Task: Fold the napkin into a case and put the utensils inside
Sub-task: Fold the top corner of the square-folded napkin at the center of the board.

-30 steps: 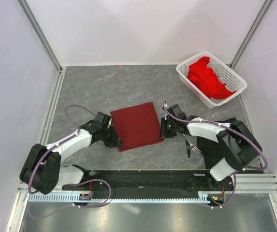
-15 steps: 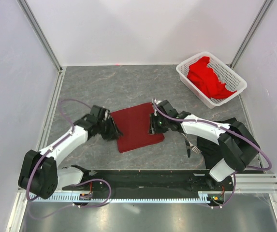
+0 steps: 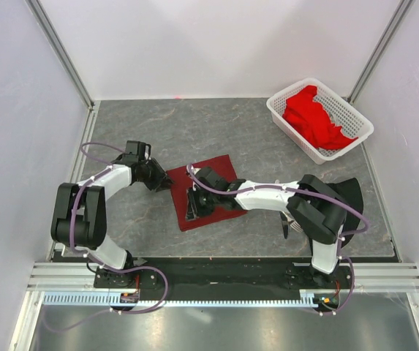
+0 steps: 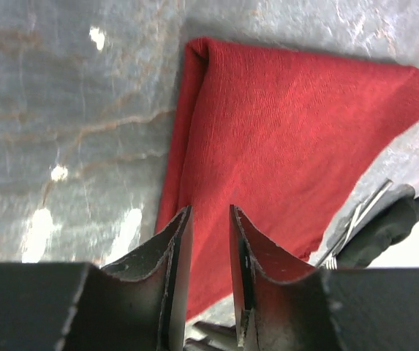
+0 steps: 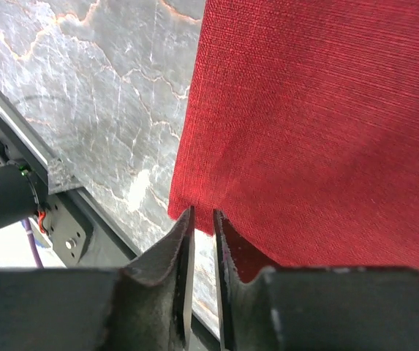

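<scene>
The dark red napkin (image 3: 210, 189) lies roughly square in the middle of the table, also seen as the napkin (image 4: 289, 139) and the napkin (image 5: 319, 110). My left gripper (image 3: 165, 180) sits at its far left corner; the left gripper (image 4: 208, 213) is open, with cloth behind the gap and none in it. My right gripper (image 3: 192, 208) reaches across the cloth to its near left corner. The right gripper (image 5: 202, 213) has its jaws nearly together, above the napkin's corner with nothing held between them. The utensils (image 3: 289, 220) lie to the right, partly under the right arm, and the utensils (image 4: 361, 210) show past the cloth's edge.
A white lattice basket (image 3: 282, 111) holding bright red cloth (image 3: 313, 117) stands at the back right. White walls close in on three sides. A black rail (image 3: 216, 269) runs along the near edge.
My right gripper swept from the napkin's right edge over to its near left corner, and the cloth has kept about the same shape. The left gripper drew back to the far left corner and its jaws parted.
</scene>
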Controlling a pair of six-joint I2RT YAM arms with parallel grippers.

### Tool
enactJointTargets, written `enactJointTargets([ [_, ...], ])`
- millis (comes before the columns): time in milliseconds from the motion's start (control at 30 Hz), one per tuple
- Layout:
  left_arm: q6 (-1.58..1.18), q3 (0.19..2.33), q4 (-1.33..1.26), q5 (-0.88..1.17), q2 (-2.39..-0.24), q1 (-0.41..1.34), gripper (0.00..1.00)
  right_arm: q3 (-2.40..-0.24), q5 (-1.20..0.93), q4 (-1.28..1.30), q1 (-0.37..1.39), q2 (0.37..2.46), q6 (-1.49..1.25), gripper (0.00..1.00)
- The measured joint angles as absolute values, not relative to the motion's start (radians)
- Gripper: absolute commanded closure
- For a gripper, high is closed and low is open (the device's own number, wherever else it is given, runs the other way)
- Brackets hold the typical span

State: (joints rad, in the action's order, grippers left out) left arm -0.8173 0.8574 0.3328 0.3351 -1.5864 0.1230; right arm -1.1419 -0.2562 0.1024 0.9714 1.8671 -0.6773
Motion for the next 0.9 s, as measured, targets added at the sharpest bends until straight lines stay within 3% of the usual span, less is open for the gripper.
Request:
enactJointTargets([
  [300, -0.822, 0.902, 0.266, 0.323, -1.721, 0.105, 0.69, -1.114, -0.288, -0.008, 0.987, 1.941, -0.716, 0.83],
  [900, -0.823, 1.009, 0.246, 0.324, -1.754, 0.088, 0.71, -1.171, -0.314, 0.011, 0.994, 1.949, -0.687, 0.84],
])
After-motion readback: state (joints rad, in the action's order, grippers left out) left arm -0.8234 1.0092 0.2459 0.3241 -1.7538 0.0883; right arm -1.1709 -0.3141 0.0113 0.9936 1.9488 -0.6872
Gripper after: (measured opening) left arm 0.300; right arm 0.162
